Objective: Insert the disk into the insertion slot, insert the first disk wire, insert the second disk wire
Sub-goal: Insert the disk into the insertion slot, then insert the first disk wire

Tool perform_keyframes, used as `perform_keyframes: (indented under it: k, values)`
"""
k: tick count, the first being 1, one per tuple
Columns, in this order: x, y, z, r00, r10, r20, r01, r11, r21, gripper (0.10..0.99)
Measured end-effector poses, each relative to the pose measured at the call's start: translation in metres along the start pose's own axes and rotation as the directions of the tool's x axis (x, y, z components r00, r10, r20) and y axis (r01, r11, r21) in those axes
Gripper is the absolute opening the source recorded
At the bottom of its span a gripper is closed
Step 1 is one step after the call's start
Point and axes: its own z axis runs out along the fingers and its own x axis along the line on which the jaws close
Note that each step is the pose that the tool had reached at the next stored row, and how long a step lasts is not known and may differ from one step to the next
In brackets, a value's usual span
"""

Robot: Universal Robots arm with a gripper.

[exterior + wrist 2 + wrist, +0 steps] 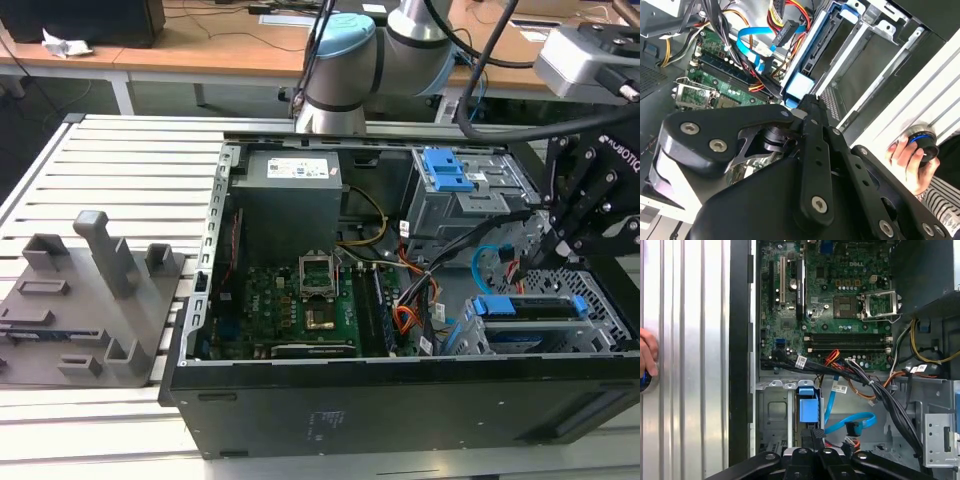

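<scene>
The disk (530, 322) lies in its bright blue carrier inside the insertion slot (603, 300), a low perforated metal cage at the exterior view's right of the open computer case. The carrier's blue end tab (806, 404) faces my gripper (813, 434). My black gripper (553, 248) hangs just over the disk's back end, fingers shut together with nothing visible between them. In the second wrist view the fingertip (809, 101) sits right at the blue tab (799, 86). A loose blue flat cable (856, 422) and red-tipped wires (515, 267) lie beside the slot.
The taller grey cage with a blue latch (448, 172) stands behind the slot. Motherboard (290, 305) and power supply (290, 195) take up the case's left half in the exterior view. A person's hand (907, 155) rests on a blue-ringed knob on the slatted table. A grey fixture block (85, 300) stands at the exterior view's left.
</scene>
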Motion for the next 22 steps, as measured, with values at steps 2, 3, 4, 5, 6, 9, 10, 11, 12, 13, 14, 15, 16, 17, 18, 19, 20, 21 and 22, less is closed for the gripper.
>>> perform_keyframes:
  k: [2, 3, 4, 5, 6, 9, 10, 11, 12, 13, 14, 15, 16, 17, 18, 19, 20, 21, 22]
  values:
    - [-0.0001, -0.0012, 0.0071, 1.0, 0.0, 0.0001, 0.0, 1.0, -0.001, 0.106]
    - [-0.0001, -0.0018, 0.0113, 1.0, 0.0, -0.0001, 0.0, 1.0, -0.002, 0.106]
    - [-0.0001, -0.0023, 0.0156, 1.0, 0.0, -0.0001, 0.0, 1.0, -0.002, 0.106]
    - [-0.0001, -0.0026, 0.0189, 1.0, 0.0, 0.0, 0.0, 1.0, -0.002, 0.106]
    - [-0.0002, -0.0029, 0.0227, 1.0, 0.0, 0.0001, 0.0, 1.0, -0.002, 0.106]
    - [-0.0001, -0.0029, 0.0229, 1.0, 0.0, -0.0002, 0.0, 1.0, -0.002, 0.106]
    - [-0.0001, -0.0029, 0.023, 1.0, 0.0, -0.0001, 0.0, 1.0, -0.002, 0.106]
    - [-0.0001, -0.0029, 0.0231, 1.0, 0.0, -0.0001, 0.0, 1.0, -0.002, 0.106]
    - [-0.0001, -0.0029, 0.0231, 1.0, 0.0, -0.0001, 0.0, 1.0, -0.002, 0.106]
    - [-0.0001, -0.0029, 0.0231, 1.0, 0.0, -0.0001, 0.0, 1.0, -0.002, 0.106]
    - [-0.0001, -0.0029, 0.0232, 1.0, 0.0, -0.0001, 0.0, 1.0, -0.002, 0.106]
    - [-0.0001, -0.0029, 0.0232, 1.0, 0.0, -0.0001, 0.0, 1.0, -0.002, 0.106]
    - [-0.0001, -0.0029, 0.0232, 1.0, 0.0, -0.0001, 0.0, 1.0, -0.002, 0.106]
    - [-0.0001, -0.0029, 0.0233, 1.0, 0.0, 0.0, 0.0, 1.0, -0.002, 0.106]
    - [-0.0001, -0.0029, 0.0233, 1.0, 0.0, -0.0001, 0.0, 1.0, -0.002, 0.106]
    - [-0.0001, -0.0029, 0.0233, 1.0, 0.0, -0.0001, 0.0, 1.0, -0.002, 0.106]
    - [-0.0001, -0.0029, 0.0234, 1.0, 0.0, -0.0001, 0.0, 1.0, -0.002, 0.106]
    - [-0.0001, -0.0029, 0.0234, 1.0, 0.0, -0.0001, 0.0, 1.0, -0.002, 0.106]
    - [-0.0001, -0.0029, 0.0234, 1.0, 0.0, -0.0001, 0.0, 1.0, -0.002, 0.114]
